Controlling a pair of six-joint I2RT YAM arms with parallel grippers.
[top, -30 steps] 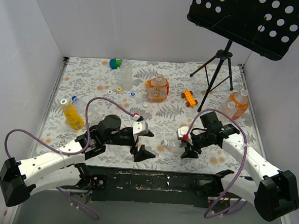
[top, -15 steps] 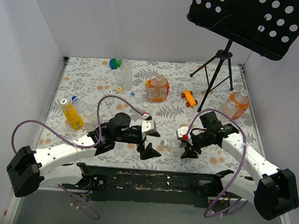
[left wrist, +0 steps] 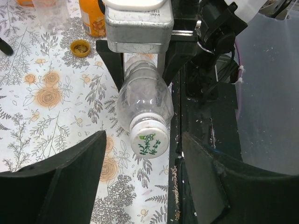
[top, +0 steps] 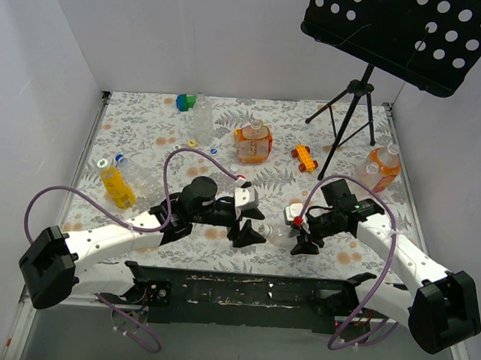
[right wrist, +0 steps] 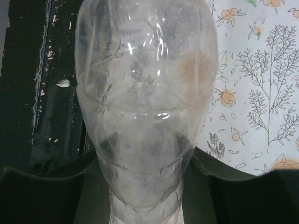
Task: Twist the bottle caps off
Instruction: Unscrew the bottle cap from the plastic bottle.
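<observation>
Floral-cloth worktop. A clear bottle lies sideways near the front edge, between the two arms. The right end effector is clenched on its body — the right wrist view shows both fingers pressed against the plastic, cap hidden. The left end effector is released — only the left wrist view shows gaps either side of the white cap, with green print on top.

A clear bottle fills the frame — the right claw clamps its lower end, floral cloth alongside.
</observation>
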